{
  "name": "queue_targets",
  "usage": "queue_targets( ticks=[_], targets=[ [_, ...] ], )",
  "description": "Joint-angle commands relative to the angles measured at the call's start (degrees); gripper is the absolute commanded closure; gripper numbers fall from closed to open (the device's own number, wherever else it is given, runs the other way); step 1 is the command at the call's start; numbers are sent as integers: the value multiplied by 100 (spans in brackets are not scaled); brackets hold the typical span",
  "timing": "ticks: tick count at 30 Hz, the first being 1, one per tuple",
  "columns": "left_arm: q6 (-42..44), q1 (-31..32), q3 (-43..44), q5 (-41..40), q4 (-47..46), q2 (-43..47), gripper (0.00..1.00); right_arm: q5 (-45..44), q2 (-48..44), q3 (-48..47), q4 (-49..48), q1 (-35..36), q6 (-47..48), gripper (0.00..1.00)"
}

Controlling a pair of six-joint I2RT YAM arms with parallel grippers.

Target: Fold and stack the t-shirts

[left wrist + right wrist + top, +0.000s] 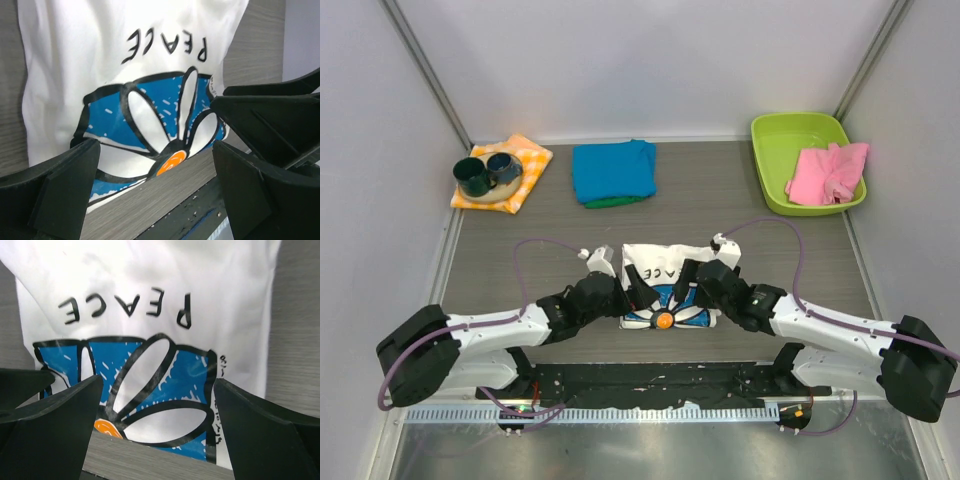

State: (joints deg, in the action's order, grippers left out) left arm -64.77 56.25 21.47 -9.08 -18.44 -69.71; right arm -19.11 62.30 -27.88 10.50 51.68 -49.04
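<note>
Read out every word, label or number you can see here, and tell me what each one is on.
"PEACE": black capitals on the white t-shirt, above its blue daisy print; upside down in both wrist views.
Too small to read: the small black print along the daisy's right edge.
Nothing else carries readable text.

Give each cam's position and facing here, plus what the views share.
Top external: fixed above and behind the arms, looking down and forward over the table. Both arms show, with the left gripper and right gripper at the white t-shirt.
Left wrist: on the left arm, low, facing across the shirt's near edge. Its own open fingers frame the view.
Right wrist: same from the right arm, own open fingers at the sides.
Shared: both wrist views see the PEACE lettering upside down.
</note>
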Motion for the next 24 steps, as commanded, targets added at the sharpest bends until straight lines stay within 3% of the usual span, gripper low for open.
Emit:
queue_targets(
  ticks=[1,5,9,16,24],
  targets=[
    [771,-9,1120,-673,1781,458,0,-1049,-210,-1015,856,0,428,1],
    [1335,-122,2008,-1051,2256,143,0,-1445,334,-1632,936,-35,746,0],
    [1555,-395,2413,-798,1951,-507,0,-1298,932,-1861,533,-333,913,0],
    [1538,-852,2511,-332,1352,-1500,0,-735,1583,-1888,-127,-1168,1054,0],
    [1555,-1432,2405,3,693,-2353,0,-479,2215,-1686,-628,-1556,1151,0]
  ],
)
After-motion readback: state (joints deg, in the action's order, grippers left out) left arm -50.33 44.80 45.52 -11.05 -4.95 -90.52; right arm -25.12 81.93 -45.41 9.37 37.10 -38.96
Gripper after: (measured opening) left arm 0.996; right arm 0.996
